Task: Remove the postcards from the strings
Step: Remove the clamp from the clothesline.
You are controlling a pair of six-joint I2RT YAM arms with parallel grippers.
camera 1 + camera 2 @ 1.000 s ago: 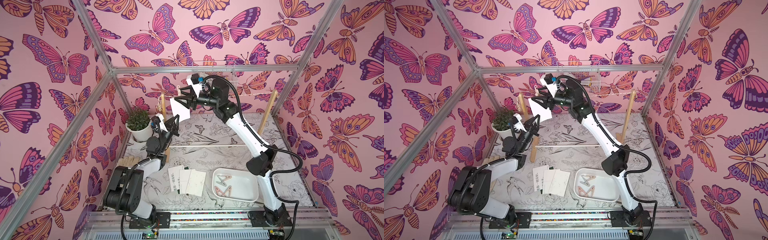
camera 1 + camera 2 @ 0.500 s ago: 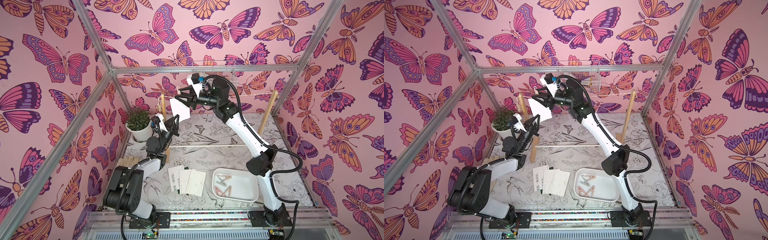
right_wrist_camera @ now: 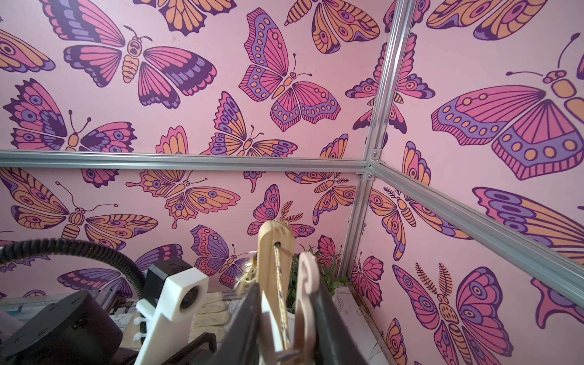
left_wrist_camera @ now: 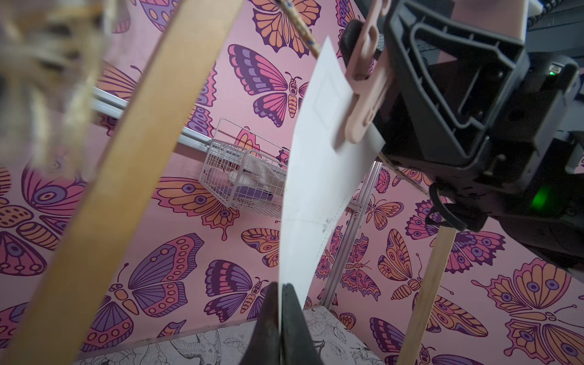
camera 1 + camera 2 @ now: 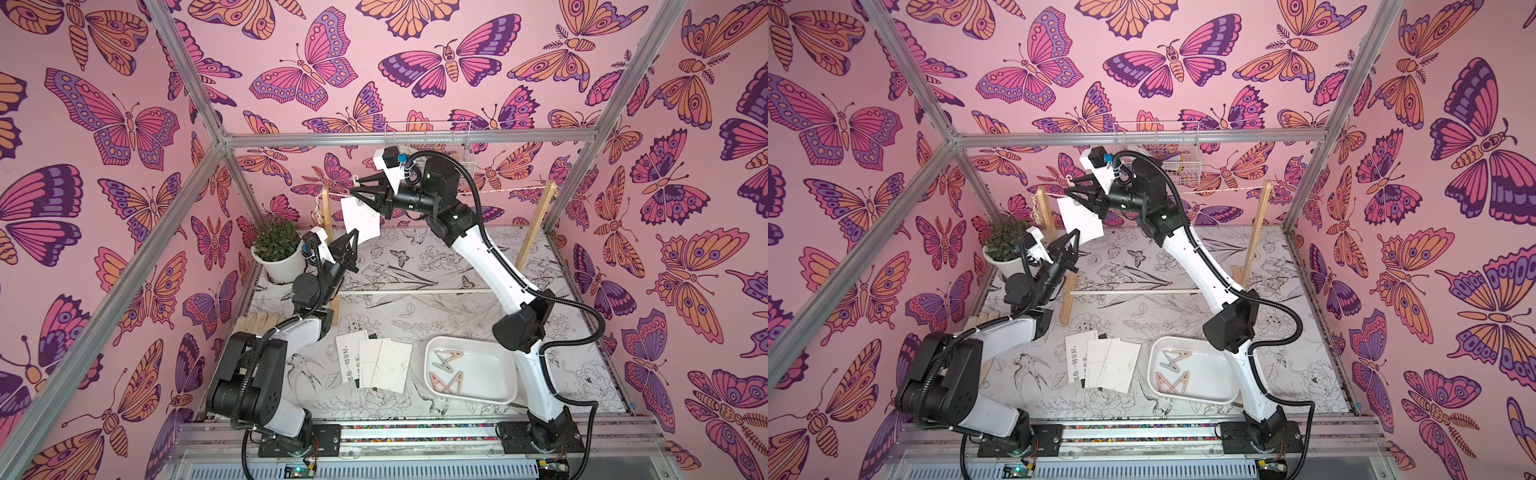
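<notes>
In a top view the left tool [image 5: 353, 242] was clenched on the bottom edge of the only hanging postcard [image 5: 360, 216]. The right tool [image 5: 357, 188] above it met the string [image 5: 498, 192], and the other postcards [image 5: 374, 363] lay on the tabletop [image 5: 415, 266] well below both. The left wrist view showed the postcard bowed, its pink clothespin [image 4: 363, 94] pinched in the right tool. The right wrist view showed clothespin and string together between that tool's fingers [image 3: 328, 325]. Pulling down before the clothespin opened could tear the postcard or drag the string.
</notes>
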